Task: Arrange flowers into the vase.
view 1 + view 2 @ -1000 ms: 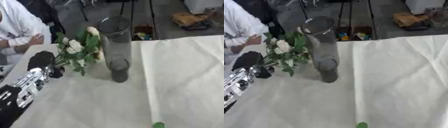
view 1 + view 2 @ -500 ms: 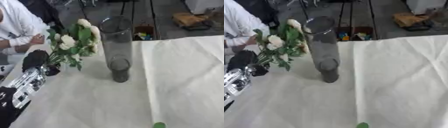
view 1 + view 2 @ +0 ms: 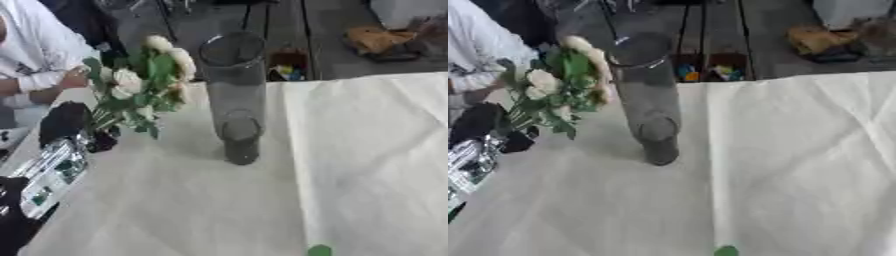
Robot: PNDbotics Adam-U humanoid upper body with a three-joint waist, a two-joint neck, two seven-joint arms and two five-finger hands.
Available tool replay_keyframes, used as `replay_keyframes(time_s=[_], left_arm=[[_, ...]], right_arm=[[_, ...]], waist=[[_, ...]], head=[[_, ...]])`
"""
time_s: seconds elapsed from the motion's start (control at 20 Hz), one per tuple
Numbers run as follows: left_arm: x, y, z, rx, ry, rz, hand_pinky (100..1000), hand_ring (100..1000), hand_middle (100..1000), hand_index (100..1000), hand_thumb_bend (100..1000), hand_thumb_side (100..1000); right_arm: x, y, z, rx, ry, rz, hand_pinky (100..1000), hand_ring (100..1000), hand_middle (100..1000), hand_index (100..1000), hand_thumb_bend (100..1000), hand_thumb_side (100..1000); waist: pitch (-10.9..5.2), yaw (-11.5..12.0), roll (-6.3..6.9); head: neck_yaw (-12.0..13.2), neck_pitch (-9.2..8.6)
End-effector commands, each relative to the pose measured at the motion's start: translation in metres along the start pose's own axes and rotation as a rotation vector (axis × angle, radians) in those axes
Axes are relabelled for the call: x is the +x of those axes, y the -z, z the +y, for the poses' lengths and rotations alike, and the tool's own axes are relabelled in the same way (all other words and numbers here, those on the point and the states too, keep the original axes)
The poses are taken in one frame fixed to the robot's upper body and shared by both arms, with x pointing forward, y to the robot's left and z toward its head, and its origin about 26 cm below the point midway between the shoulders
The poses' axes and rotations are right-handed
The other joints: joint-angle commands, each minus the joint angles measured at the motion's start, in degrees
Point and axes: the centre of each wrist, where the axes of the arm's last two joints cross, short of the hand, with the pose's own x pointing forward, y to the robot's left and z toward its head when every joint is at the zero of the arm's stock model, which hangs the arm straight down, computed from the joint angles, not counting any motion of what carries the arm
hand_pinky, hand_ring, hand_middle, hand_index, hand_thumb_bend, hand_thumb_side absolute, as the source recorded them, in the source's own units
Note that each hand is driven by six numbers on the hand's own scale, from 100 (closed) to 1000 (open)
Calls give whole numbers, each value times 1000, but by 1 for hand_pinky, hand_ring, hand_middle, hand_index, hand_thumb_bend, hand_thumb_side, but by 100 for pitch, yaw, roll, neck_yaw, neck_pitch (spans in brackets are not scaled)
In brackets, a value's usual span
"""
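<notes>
Covering the table (image 3: 367,150), a pale cloth creases beneath the tall grey vase (image 3: 234,95), upright near centre. Just left of it, my left hand (image 3: 63,122) grasps the stems of a white-flowered bouquet (image 3: 140,82), blooms level with the rim but outside it. Tilting the heads in too wide, I judge, could knock the narrow vase over. A green scrap (image 3: 319,250) lies near. Dark clutter crowds behind.
</notes>
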Motion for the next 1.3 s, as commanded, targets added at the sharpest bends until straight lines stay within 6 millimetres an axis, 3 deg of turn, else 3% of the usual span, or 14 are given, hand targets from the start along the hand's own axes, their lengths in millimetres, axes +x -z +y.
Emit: replay_keyframes(time_s=[0.05,0.4,0.6,1.3], left_arm=[[-2,5,22,64,-46,3,100,100,100,100,508,423],[9,0,43,121,-147,-23,100,100,100,100,608,395],[17,-4,55,142,-217,-41,100,100,100,100,675,291],[38,-20,88,321,-466,-81,100,100,100,100,643,210]], right_arm=[[3,5,-2,-10,2,-17,668,777,601,823,100,1000],[3,5,-2,-11,3,-16,669,777,600,823,100,1000],[3,4,-2,-11,5,-14,669,777,599,824,100,1000],[3,3,-2,-11,7,-7,670,777,595,824,100,1000]], waist=[[-110,15,-9],[-119,20,-25],[-132,16,-29],[-140,-13,-20]], head=[[-8,-62],[6,-75],[12,-105],[21,-184]])
